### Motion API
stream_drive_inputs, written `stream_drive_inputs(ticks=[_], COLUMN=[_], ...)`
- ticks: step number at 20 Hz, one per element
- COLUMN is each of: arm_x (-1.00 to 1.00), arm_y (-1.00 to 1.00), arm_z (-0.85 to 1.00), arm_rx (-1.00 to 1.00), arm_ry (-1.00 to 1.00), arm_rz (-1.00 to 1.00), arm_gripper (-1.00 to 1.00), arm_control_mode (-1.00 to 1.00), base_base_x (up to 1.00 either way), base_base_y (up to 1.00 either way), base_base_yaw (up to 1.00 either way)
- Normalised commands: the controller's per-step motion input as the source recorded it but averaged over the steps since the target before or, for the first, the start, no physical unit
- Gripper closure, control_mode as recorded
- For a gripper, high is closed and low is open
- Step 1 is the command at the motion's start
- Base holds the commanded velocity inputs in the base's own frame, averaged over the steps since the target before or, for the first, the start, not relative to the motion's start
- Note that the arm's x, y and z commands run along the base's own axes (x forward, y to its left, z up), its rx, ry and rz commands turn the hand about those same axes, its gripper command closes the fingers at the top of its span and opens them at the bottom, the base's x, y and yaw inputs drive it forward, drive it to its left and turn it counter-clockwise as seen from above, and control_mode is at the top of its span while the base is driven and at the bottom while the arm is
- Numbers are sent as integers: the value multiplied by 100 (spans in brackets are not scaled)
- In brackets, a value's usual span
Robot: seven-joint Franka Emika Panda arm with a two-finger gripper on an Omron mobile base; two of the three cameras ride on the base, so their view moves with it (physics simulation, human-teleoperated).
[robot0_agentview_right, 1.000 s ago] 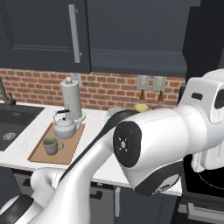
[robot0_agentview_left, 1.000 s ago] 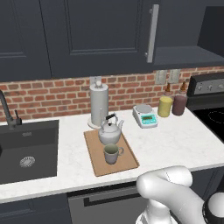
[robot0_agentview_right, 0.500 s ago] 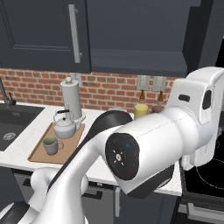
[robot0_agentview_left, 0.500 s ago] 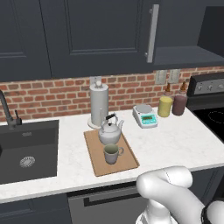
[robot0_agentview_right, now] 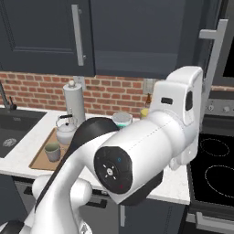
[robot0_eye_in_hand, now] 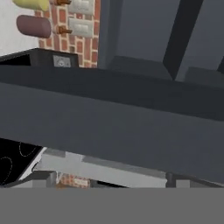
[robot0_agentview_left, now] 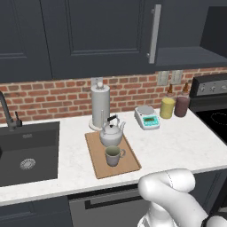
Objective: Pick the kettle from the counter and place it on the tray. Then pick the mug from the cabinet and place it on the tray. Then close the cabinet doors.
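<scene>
Above the white counter [robot0_agentview_left: 177,146], the dark cabinet [robot0_agentview_left: 186,55] is sitting with one of its cabinet doors [robot0_agentview_right: 211,55] swung out towards the stove, while the neighbouring door is lying flat and shut. On the worktop the wooden tray [robot0_agentview_left: 111,155] is carrying both the kettle [robot0_agentview_left: 111,133] at its back and the mug [robot0_agentview_left: 113,156] just in front, close together. Behind them the paper-towel holder [robot0_agentview_left: 100,106] is standing against the brick. The gripper's fingers are standing wide apart, holding nothing.
</scene>
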Motion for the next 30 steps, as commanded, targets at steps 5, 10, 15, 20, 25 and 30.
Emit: stream_drive_inputs(ticks=[5,10,15,20,25,30], arm_x=[46,47,48,52,66,81], arm_y=[51,52,54,53,50,46], arm_z=[0,0,0,0,0,-1], arm_rx=[-3,-6,-8,-8,-2,-2], arm_ry=[0,0,0,0,0,1], arm_rz=[15,14,14,14,14,12], arm_gripper=[-100,-100,-100,-100,-100,-100], arm_control_mode=[-100,-100,-100,-100,-100,-100], base_base_x=[0,0,0,0,0,0], base_base_y=[0,0,0,0,0,0], base_base_yaw=[0,0,0,0,0,0])
